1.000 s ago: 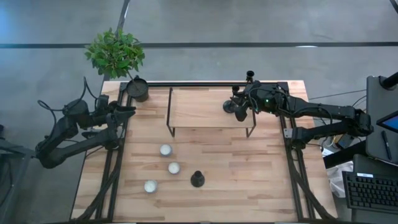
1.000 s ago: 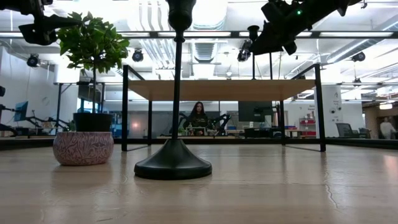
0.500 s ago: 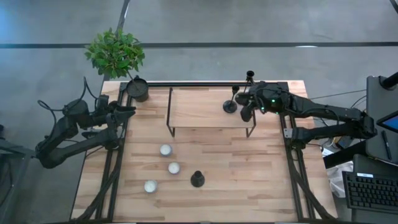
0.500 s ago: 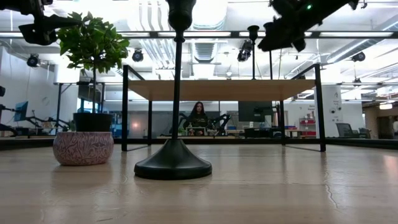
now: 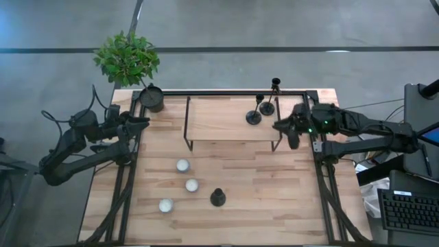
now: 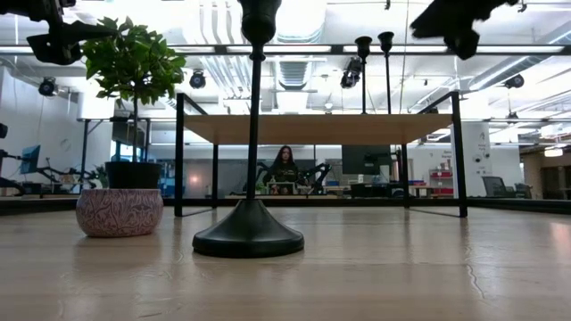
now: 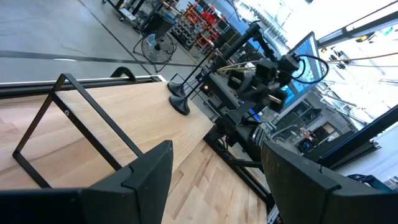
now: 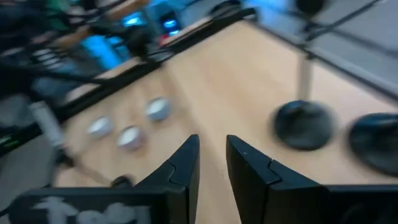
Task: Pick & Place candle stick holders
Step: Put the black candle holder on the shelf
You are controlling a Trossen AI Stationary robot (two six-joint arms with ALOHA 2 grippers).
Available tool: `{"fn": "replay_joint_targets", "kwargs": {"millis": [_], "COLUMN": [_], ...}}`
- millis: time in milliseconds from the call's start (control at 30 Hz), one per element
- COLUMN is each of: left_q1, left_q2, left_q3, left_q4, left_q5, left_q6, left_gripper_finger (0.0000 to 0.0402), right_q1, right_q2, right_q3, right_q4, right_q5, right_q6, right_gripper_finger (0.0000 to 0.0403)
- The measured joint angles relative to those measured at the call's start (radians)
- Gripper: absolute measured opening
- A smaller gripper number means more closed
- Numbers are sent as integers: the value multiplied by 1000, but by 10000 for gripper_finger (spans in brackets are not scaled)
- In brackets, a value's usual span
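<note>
two candle stick holders (image 5: 254,117) (image 5: 267,107) sit side by side on the raised shelf (image 5: 219,120), third one (image 5: 217,197) down on the counter (image 5: 240,171), right claw (image 5: 291,132) narrow and empty just off the shelf's edge, left claw (image 7: 211,180) wide, parked by the plant pot (image 5: 152,98)

We see a grey concrete floor (image 5: 274,27) around the wooden table (image 5: 240,178), a desk with a keyboard (image 5: 410,209) beside its right edge, and bright ceiling lights (image 6: 303,18) over distant workstations.
</note>
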Motion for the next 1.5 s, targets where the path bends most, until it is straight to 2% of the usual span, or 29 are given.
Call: {"fn": "replay_joint_targets", "kwargs": {"millis": [300, 567, 667, 1033, 1167, 1233, 1367, 1500], "left_q1": [0, 0, 0, 0, 0, 0, -1, -1], "left_q2": [0, 0, 0, 0, 2, 9, 17, 23], "left_q3": [0, 0, 0, 0, 0, 0, 0, 0], "left_q4": [0, 0, 0, 0, 19, 56, 52, 53], "left_q5": [0, 0, 0, 0, -34, -62, -32, 26], "left_q6": [0, 0, 0, 3, 2, -52, -5, -95], "left_gripper_finger": [241, 241, 241, 241, 241, 241, 241, 241], "right_q1": [181, 366, 422, 594, 623, 632, 635, 635], "right_q2": [24, 83, 104, 115, 118, 120, 130, 140], "right_q3": [-1, -1, -1, -2, -2, -2, -2, -2], "right_q4": [0, 0, 3, 53, 54, 54, 53, 47], "right_q5": [-147, -142, -89, 209, 250, 274, 305, 305], "right_q6": [127, 232, 268, 329, 367, 378, 377, 376], "right_gripper_finger": [49, 34, 28, 8, 8, 8, 8, 8]}}
